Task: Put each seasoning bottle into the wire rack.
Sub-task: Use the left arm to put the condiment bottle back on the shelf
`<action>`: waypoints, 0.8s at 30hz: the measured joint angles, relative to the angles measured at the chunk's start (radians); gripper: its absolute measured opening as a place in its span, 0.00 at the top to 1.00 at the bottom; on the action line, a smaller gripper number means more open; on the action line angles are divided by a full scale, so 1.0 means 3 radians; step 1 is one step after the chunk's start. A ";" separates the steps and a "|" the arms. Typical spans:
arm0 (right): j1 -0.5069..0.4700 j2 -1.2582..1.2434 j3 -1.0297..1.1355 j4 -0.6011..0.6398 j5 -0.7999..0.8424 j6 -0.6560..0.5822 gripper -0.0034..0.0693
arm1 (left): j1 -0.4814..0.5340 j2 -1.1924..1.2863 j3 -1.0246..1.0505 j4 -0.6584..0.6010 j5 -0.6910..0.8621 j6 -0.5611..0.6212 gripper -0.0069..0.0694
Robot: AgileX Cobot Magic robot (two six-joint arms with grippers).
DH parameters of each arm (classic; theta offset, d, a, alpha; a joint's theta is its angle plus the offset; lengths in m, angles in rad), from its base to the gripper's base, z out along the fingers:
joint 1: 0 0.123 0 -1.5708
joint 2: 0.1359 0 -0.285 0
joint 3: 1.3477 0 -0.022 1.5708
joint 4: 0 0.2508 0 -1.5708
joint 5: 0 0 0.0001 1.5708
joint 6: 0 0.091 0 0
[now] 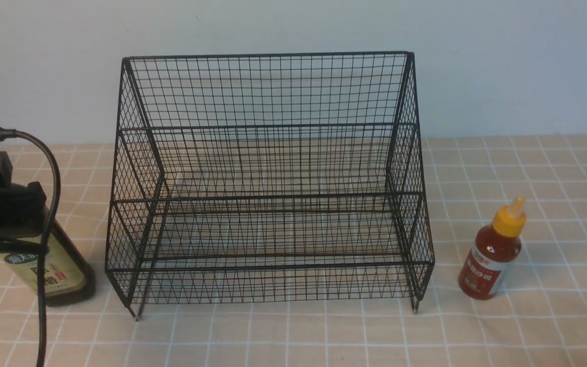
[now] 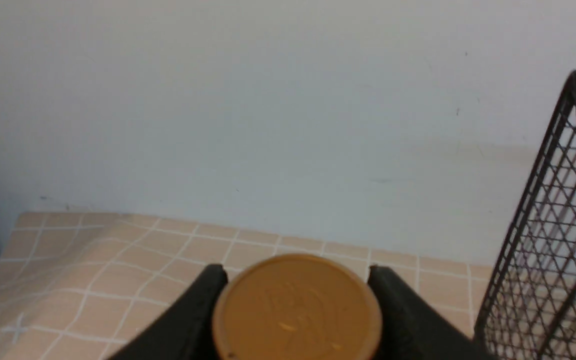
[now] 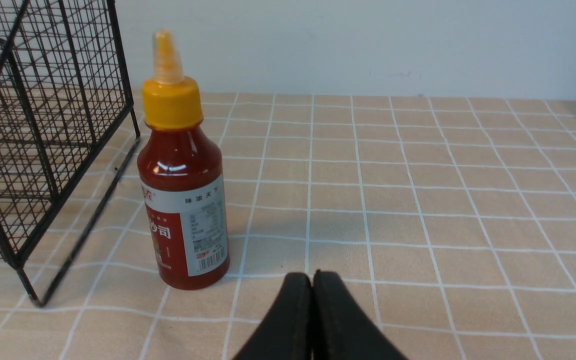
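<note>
The black wire rack (image 1: 268, 54) stands in the middle of the table, both tiers bare. The dark vinegar bottle (image 1: 61, 278) stands left of it, base on the cloth. My left gripper (image 1: 3, 204) is shut on its upper part; in the left wrist view the gold cap (image 2: 295, 310) sits between the black fingers (image 2: 208, 300), with the rack's side (image 2: 558, 260) close by. The red sauce bottle (image 1: 492, 255) with a yellow nozzle stands right of the rack. My right gripper (image 3: 312, 275) is shut and empty, low over the cloth, a short way from that bottle (image 3: 183, 200).
A beige checked cloth (image 1: 553, 168) covers the table, and a pale wall rises behind. A black cable (image 1: 44, 306) hangs from the left arm in front of the vinegar bottle. The rack's corner foot (image 3: 38, 300) stands near the red bottle.
</note>
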 joint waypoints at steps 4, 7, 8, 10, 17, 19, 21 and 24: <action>0.0000 0.0000 0.0000 0.0000 0.0000 0.0000 0.97 | 0.0000 -0.0309 -0.0428 -0.0014 0.0667 0.0215 0.50; 0.0000 0.0000 0.0000 0.0000 0.0000 0.0000 0.97 | 0.0000 -0.0474 -0.0821 -0.0043 0.1033 0.0370 0.50; 0.0000 0.0000 0.0000 0.0000 0.0000 0.0000 0.97 | 0.0000 -0.0501 -0.0935 -0.0045 0.1101 0.0395 0.50; 0.0000 0.0000 0.0000 0.0000 0.0000 0.0000 0.97 | 0.0000 -0.0534 -0.1136 -0.0045 0.1219 0.0425 0.50; 0.0000 0.0000 0.0000 0.0000 0.0000 0.0000 0.97 | -0.0319 -0.0517 -0.1483 -0.0247 0.1353 0.0222 0.50; 0.0000 0.0000 0.0000 0.0000 0.0000 0.0000 0.97 | -0.0503 -0.0475 -0.1506 -0.0292 0.1297 0.0188 0.50; 0.0000 0.0000 0.0000 0.0000 0.0000 0.0000 0.97 | -0.0715 -0.0373 -0.1513 -0.0322 0.1146 0.0175 0.50; 0.0000 0.0000 0.0000 0.0000 0.0000 0.0000 0.97 | -0.0893 -0.0201 -0.1513 -0.0359 0.0913 0.0230 0.50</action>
